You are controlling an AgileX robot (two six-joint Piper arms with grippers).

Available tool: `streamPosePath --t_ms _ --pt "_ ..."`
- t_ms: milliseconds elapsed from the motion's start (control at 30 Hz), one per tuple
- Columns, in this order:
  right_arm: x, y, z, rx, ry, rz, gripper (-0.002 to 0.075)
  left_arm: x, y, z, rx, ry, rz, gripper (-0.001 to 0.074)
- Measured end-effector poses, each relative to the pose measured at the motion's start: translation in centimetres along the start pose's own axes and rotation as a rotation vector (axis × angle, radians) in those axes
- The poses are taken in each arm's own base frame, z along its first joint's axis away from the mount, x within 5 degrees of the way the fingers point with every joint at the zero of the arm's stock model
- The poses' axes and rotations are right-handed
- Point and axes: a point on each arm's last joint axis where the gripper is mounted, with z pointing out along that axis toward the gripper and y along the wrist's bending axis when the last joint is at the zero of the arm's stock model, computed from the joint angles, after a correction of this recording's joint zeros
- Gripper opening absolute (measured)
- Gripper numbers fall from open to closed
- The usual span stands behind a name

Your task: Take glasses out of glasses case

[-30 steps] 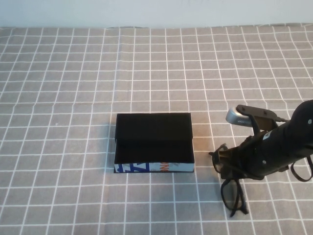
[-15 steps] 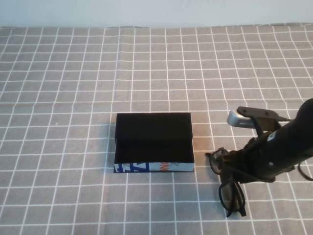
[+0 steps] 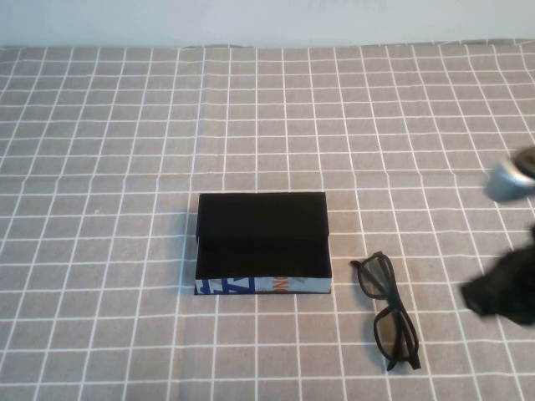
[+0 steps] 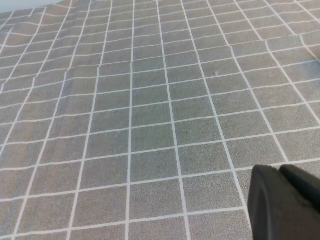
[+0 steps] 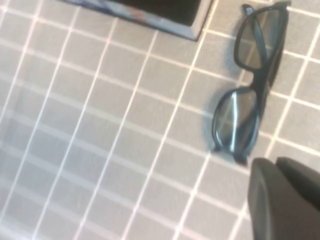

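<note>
The glasses (image 3: 387, 312) lie flat on the worktop (image 3: 125, 167), just beside the near right corner of the glasses case (image 3: 262, 245) but not touching it. The case sits open, its dark lining bare and its printed blue, white and orange side facing the robot. Nothing is left inside that can be seen.

Judged from this, the removal itself is done — the task is in its closing step, the clearing away of the arm. The right gripper (image 3: 506, 288) is at the right edge of the high view, well apart from the glasses and blurred. It has hold of nothing, but how far its jaws stand apart cannot be told. In the right wrist view only a dark part of it shows in the corner, with the glasses (image 5: 250, 85) free on the cloth. The left gripper (image 4: 287, 202) shows only in its own wrist view, over bare checked cloth; its jaws cannot be judged either.

The next move probably calls for little: drawing the right arm back to rest without sweeping across the frame.

The glasses' long axis runs from the case's corner toward the robot, slanting slightly right. The 2 lenses lie one behind the other along that line, arms apparently folded.
</note>
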Motion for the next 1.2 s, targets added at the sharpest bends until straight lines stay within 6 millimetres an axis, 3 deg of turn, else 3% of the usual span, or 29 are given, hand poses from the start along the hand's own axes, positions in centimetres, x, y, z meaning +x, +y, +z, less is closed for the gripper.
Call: streamPosePath --t_ms 133,267,500,667,967,1200 --pt "2.9 0.5 -3.7 0.011 -0.007 -0.077 -0.0015 0.0 0.0 0.0 0.0 0.0 0.0 -0.0004" --pt "5.3 0.1 -5.0 0.039 -0.067 -0.113 -0.0016 0.0 0.0 0.0 0.0 0.0 0.0 -0.0004" --pt "7.9 -1.8 -2.1 0.102 -0.262 -0.125 -0.0017 0.0 0.0 0.0 0.0 0.0 0.0 -0.0004" --pt "10.1 -4.4 0.2 0.2 -0.491 -0.093 -0.0017 0.0 0.0 0.0 0.0 0.0 0.0 -0.0004" --pt "16.4 -7.6 1.4 0.416 -0.853 0.019 -0.0017 0.0 0.0 0.0 0.0 0.0 0.0 -0.0005" --pt "17.8 -7.4 0.7 0.455 -0.985 0.016 -0.0018 0.0 0.0 0.0 0.0 0.0 0.0 -0.0004"
